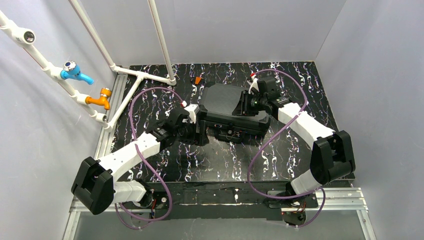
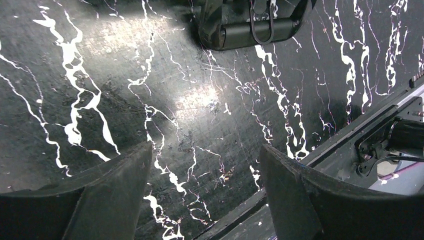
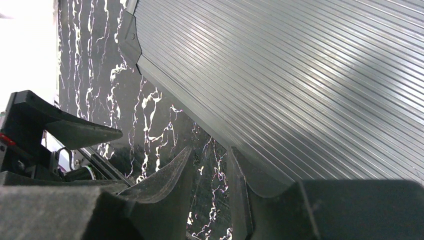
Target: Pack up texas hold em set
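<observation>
right hand (image 3: pixel 210 197) | fingers (image 3: pixel 165 180) narrowly apart | beside ribbed case (image 3: pixel 300 75) | marbled table (image 3: pixel 150 110)

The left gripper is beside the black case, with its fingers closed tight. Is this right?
Not fully. The left gripper is beside the black case, but its fingers stand wide apart, with nothing between them, as the left wrist view shows.

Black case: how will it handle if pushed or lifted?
Black case is likely rigid: its ribbed panel lies flat and unbowed. Low and wide, so it probably slides on the table rather than tipping. The glossy ribs may be slippery.
</observation>
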You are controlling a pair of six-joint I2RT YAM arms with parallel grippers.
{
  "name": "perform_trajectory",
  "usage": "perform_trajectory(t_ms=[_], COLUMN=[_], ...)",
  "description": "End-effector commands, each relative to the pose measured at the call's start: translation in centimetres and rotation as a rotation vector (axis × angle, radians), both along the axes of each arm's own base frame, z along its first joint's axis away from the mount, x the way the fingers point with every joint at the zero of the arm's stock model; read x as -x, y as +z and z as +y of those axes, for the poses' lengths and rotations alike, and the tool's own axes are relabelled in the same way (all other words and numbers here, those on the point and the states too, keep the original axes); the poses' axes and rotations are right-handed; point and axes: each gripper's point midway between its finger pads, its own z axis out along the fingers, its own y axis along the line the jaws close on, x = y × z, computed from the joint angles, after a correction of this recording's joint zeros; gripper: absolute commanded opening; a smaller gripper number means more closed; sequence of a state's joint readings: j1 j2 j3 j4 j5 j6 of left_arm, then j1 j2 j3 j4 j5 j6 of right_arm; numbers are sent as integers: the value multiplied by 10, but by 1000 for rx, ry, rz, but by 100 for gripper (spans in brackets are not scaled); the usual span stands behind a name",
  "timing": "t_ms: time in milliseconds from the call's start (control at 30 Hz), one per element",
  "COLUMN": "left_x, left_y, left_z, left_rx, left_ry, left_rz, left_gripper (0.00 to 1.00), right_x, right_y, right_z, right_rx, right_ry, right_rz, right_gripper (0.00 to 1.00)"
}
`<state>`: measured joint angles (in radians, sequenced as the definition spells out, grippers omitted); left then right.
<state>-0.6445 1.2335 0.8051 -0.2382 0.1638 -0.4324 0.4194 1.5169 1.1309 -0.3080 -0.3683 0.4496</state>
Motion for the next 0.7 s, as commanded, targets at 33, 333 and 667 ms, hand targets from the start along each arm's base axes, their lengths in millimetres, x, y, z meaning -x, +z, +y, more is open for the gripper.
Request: perform_trajectory(t_ms=[33, 333, 667], left_x=[10, 16, 17], left_y=[1, -13, -31], left_z=[-13, -26, -30], left_rx=[74, 99, 97], left_ry=[-38, -74, -58], left_rz=[-8, -9, 0], left_gripper=[75, 66, 59], right_x=[-6, -2, 16], right_y=[25, 3, -37], right_z=[5, 1, -8], right_rx=[-26, 10, 61], right_ry=[-1, 5, 19], right_rz=[-84, -53, 17], right_gripper=[39, 39, 39])
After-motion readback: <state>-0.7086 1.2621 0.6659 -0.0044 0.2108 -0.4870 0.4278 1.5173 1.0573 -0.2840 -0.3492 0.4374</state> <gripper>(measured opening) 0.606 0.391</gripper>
